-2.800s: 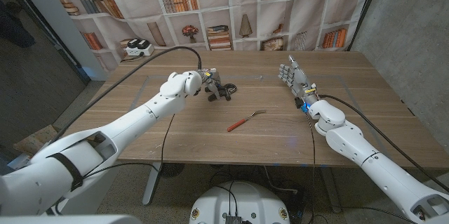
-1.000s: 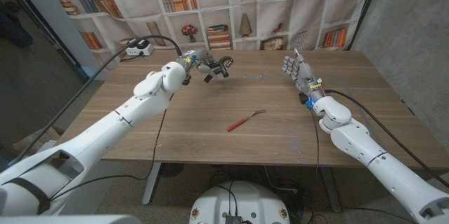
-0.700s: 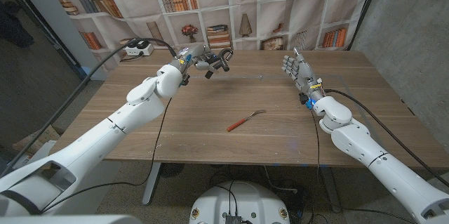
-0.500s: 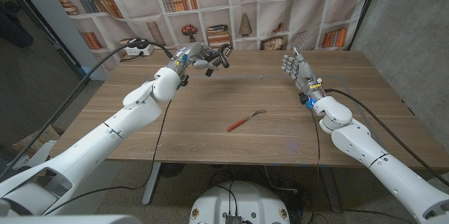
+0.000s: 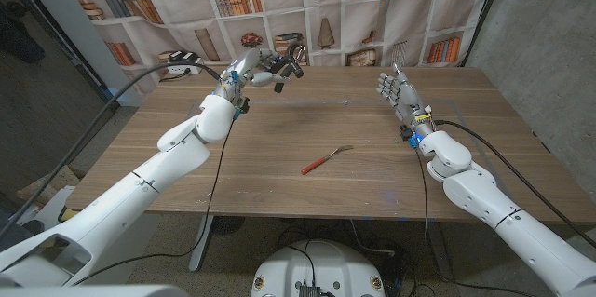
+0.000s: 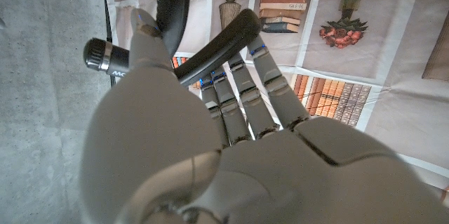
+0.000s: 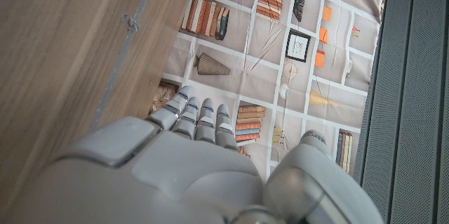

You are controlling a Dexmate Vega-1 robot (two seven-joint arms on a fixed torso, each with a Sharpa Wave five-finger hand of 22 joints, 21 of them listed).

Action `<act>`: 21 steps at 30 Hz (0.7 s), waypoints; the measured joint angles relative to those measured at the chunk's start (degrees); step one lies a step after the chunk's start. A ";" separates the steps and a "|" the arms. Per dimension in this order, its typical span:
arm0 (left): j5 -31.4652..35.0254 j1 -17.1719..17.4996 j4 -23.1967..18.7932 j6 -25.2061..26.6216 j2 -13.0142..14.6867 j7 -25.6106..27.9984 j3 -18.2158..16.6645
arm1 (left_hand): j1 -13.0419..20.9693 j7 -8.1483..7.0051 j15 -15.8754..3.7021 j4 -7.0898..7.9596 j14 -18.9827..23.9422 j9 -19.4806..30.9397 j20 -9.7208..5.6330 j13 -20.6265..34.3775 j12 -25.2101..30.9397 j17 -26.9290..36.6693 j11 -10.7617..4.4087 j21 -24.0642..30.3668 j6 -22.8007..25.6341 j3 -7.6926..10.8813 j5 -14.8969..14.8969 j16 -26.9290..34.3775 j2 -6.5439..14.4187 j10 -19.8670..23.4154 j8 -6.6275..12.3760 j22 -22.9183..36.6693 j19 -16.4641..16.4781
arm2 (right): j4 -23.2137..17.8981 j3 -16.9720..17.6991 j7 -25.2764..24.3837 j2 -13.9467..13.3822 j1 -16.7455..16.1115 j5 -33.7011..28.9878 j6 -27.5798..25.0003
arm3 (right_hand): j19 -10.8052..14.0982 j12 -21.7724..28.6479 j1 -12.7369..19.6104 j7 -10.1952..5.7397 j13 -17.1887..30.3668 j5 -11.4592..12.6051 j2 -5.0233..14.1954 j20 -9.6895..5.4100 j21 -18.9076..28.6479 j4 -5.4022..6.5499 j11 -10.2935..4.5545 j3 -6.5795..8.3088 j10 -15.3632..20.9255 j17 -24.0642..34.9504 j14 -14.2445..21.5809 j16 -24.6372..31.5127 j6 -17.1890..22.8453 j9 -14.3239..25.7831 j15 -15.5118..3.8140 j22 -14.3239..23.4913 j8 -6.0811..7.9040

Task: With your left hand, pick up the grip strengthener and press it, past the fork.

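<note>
Black grip strengthener w/ curved handles & metal spring (image 5: 290, 60) was off the wooden desk (image 5: 279, 139), held in air over the far edge, left of middle, grasped in the left robot hand (image 5: 264, 67). Left wrist view: fingers (image 6: 242, 90) wrapped round one black handle. Red-handled metal fork (image 5: 325, 160) lay near the desk's middle, well apart. Right robot hand (image 5: 399, 98) stood over the desk's right part, fingers extended & apart, holding nothing.

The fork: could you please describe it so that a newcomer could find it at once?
Look at the wooden table, near its middle between the two arms. The fork lies there flat and alone, slanted, set apart by its red handle and silver tines.
</note>
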 measured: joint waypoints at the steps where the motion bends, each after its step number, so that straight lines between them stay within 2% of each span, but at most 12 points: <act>1: -0.26 0.05 0.23 -0.51 -0.06 0.42 -0.05 | 0.00 0.00 -0.01 0.00 0.01 0.00 0.00 0.09 0.00 0.00 0.00 0.00 0.00 0.00 -0.01 0.00 0.00 0.00 0.00 0.00 0.00 | -0.10 0.04 -0.08 -0.04 -0.13 -0.03 0.03 | 0.00 0.00 0.00 0.00 0.00 0.00 0.00 0.00 0.00 0.00 0.00 0.00 0.00 0.00 0.00 0.00 0.00 0.00 0.00 0.00 0.00; 6: -1.33 0.13 1.48 -3.33 -0.42 2.43 -0.10 | 0.00 0.07 0.19 -0.02 0.63 -0.02 -0.01 0.22 -0.02 -0.01 0.19 0.00 0.69 0.02 -0.21 -0.11 0.00 0.85 -0.11 0.03 0.01 | -0.59 0.20 -0.52 -0.10 -0.54 -0.22 0.08 | 0.00 0.00 0.00 0.00 0.00 0.00 0.00 0.00 0.00 0.00 0.00 0.00 0.00 0.08 0.00 0.00 0.00 0.00 0.00 0.00 0.00; 9: -1.81 0.14 1.85 -4.79 -0.49 3.16 -0.11 | 0.01 0.08 0.31 -0.61 0.93 -0.01 -0.11 0.49 -0.04 -0.03 0.30 -0.01 1.15 0.61 -0.23 -0.12 -0.01 1.31 0.07 0.05 0.14 | -0.90 0.23 -0.67 -0.10 -0.72 -0.31 0.08 | 0.00 0.00 0.00 0.00 0.00 0.00 0.00 0.00 0.00 0.00 0.00 0.00 0.00 0.30 0.00 0.00 0.00 0.00 0.00 0.00 0.00; 11: -1.87 0.14 1.85 -4.95 -0.49 3.24 -0.11 | 0.55 0.33 0.18 -1.06 1.27 0.00 -0.10 0.62 0.22 -0.03 0.30 -0.12 1.82 1.06 -0.42 -0.17 -0.55 2.12 0.15 0.05 0.53 | -1.04 0.24 -0.92 -0.10 -0.84 -0.51 0.08 | 0.00 0.00 0.00 0.00 0.00 0.00 0.00 0.00 0.00 0.00 0.00 0.00 0.00 0.30 0.00 0.00 0.00 0.00 0.00 0.00 0.00; 20: -2.87 -1.01 4.00 -8.28 -0.71 3.94 0.61 | 2.14 0.53 0.32 -1.06 2.34 0.06 0.08 1.53 0.28 0.26 0.18 -0.22 2.78 1.06 -0.62 0.12 -2.14 3.10 0.28 -0.13 0.75 | -1.97 0.50 -1.60 -0.18 -1.37 -0.87 0.09 | 0.00 0.01 0.00 0.00 0.00 0.00 0.00 0.00 0.00 0.00 0.00 0.00 0.00 0.30 0.00 0.00 0.00 0.00 -0.01 0.00 0.00; 21: -2.89 -1.01 4.00 -8.34 -0.71 3.94 0.61 | 2.20 0.60 0.32 -1.07 2.35 0.06 -0.32 1.65 0.28 0.27 0.11 -0.25 2.89 1.07 -0.62 0.13 -2.20 3.19 0.28 -0.23 1.15 | -2.08 0.58 -1.68 -0.21 -1.45 -0.89 0.09 | 0.00 0.01 0.00 0.00 0.00 0.00 0.00 0.00 0.00 0.00 0.00 0.00 0.00 0.30 0.00 0.00 0.00 0.00 -0.01 0.00 0.00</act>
